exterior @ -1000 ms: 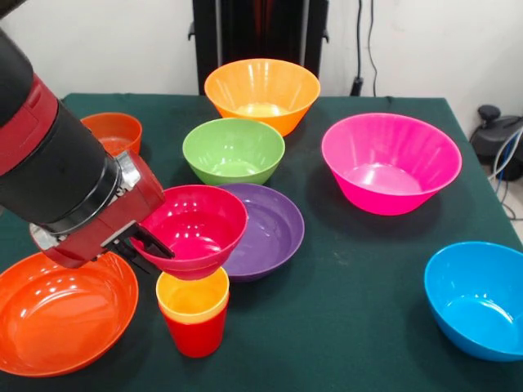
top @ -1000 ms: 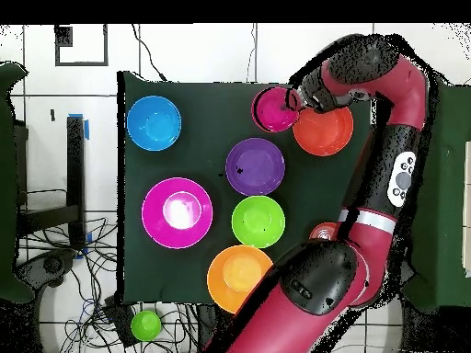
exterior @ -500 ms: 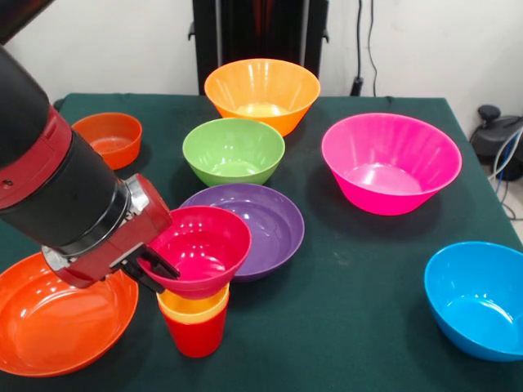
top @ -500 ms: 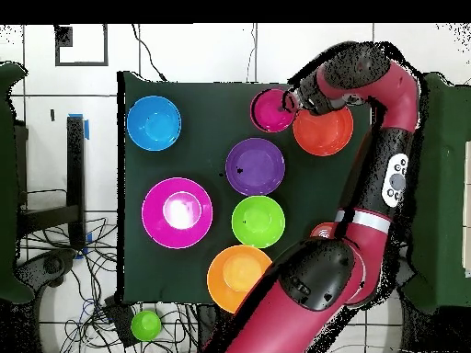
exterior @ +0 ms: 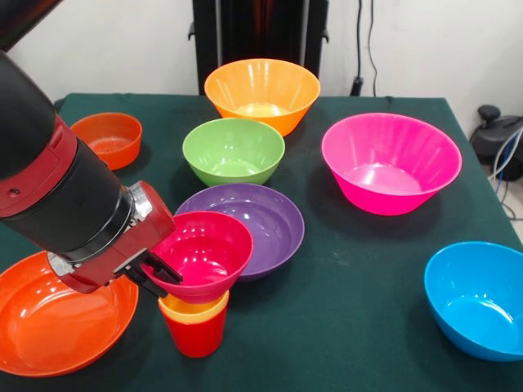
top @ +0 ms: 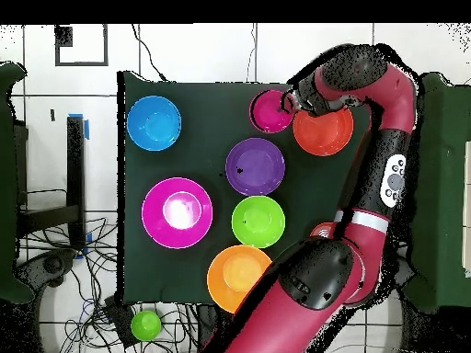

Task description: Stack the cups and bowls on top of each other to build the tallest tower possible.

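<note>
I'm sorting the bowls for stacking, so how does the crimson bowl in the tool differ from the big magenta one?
The crimson bowl is smaller; the magenta bowl is the widest pink one. The crimson bowl sits on the yellow cup, gripped at its rim by the tool; the magenta bowl stands free on the table. Both are glossy and upright.

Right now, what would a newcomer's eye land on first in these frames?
First the big red and black arm at the front view's left, its tool shut on the rim of a crimson-pink bowl sitting on the yellow cup nested in the red cup. Then the ring of bright bowls on the dark green table, above all the large magenta-pink bowl at the right.
</note>
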Available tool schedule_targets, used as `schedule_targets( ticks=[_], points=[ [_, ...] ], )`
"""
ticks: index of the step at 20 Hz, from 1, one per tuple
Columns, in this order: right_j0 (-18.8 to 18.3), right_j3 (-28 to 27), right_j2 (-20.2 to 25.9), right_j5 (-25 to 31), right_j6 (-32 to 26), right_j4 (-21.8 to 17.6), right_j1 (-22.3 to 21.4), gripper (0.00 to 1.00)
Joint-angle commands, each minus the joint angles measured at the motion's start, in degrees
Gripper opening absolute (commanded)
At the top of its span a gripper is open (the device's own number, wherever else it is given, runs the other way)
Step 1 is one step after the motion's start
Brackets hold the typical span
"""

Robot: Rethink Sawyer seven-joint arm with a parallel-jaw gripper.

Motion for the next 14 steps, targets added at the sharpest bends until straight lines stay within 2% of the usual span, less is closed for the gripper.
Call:
schedule_targets(
  ticks=[1, 14],
  points=[
    [0.43, 4.01, -1.70, -2.64, -4.07, -2.18, -0.01, 0.00],
    [0.68, 3.21, -1.66, -1.01, -5.74, -3.47, -0.44, 0.00]
  ],
)
